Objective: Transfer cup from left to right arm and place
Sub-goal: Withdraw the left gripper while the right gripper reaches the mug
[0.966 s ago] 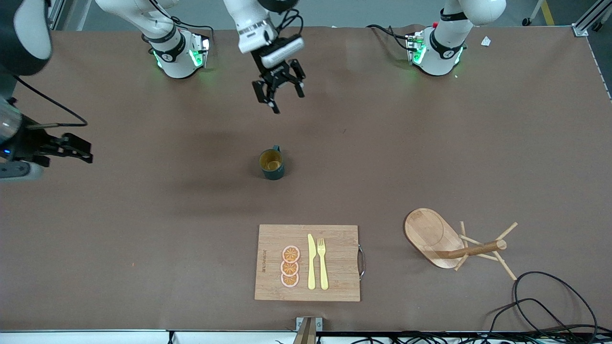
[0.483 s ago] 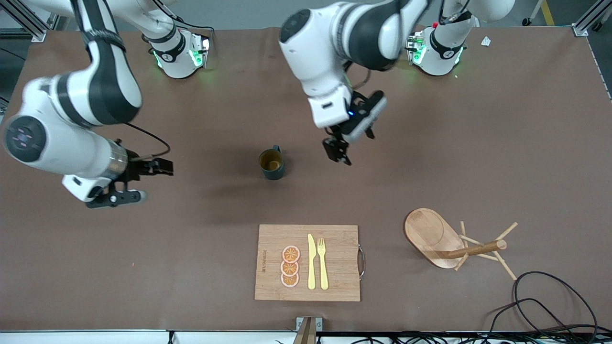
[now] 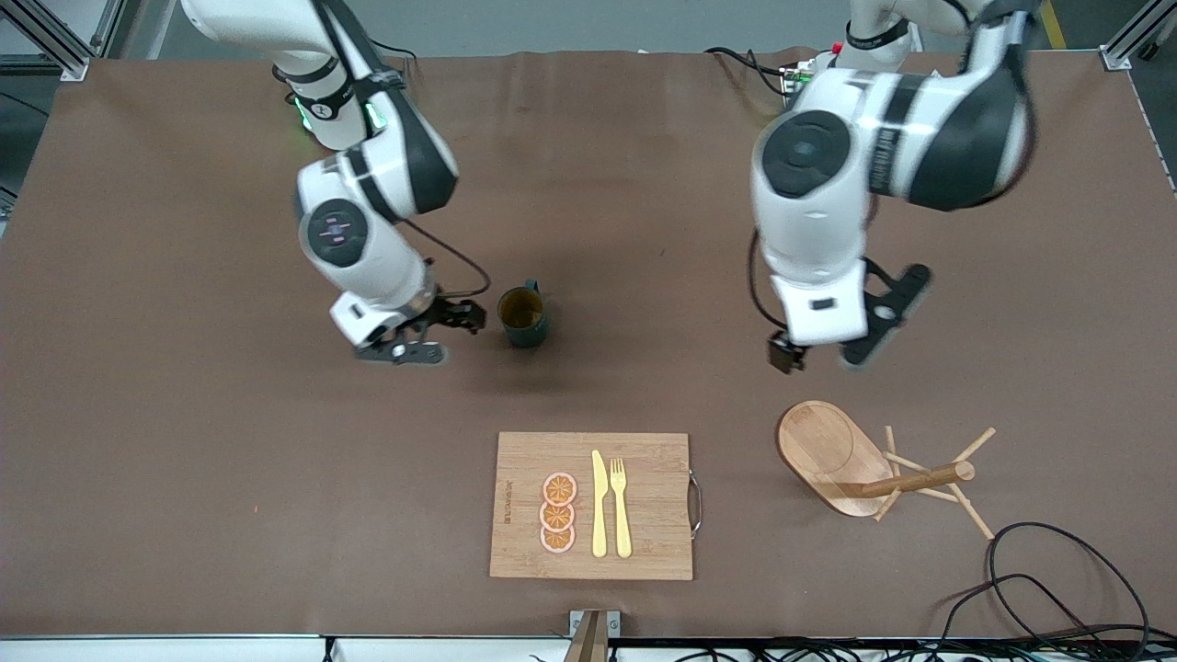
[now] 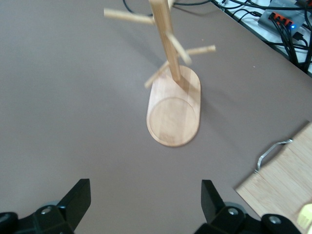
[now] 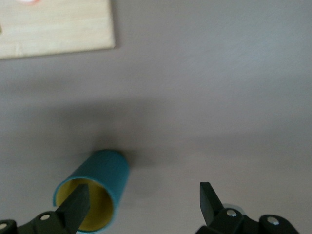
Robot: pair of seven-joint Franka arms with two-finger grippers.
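Observation:
The cup (image 3: 522,317) is a dark teal mug with a tan-yellow inside. It stands upright on the brown table, its handle turned away from the front camera. My right gripper (image 3: 439,333) is higher than the cup and off to its side, toward the right arm's end of the table, open and holding nothing. In the right wrist view the cup (image 5: 97,187) lies off to one side of the right gripper (image 5: 144,194), with one finger (image 5: 78,202) across its mouth. My left gripper (image 3: 823,352) hangs open and empty over bare table close to the wooden peg rack (image 3: 855,460). The left wrist view shows that gripper (image 4: 145,187) with nothing between its fingers.
A wooden cutting board (image 3: 653,506) with orange slices, a yellow knife and a fork lies nearer to the front camera than the cup. The peg rack (image 4: 174,112) stands toward the left arm's end. Black cables (image 3: 1057,588) loop at the table's corner nearest that rack.
The right gripper swept in from the right arm's end of the table toward the cup. The left gripper moved away from the cup toward the peg rack. The cup stayed put.

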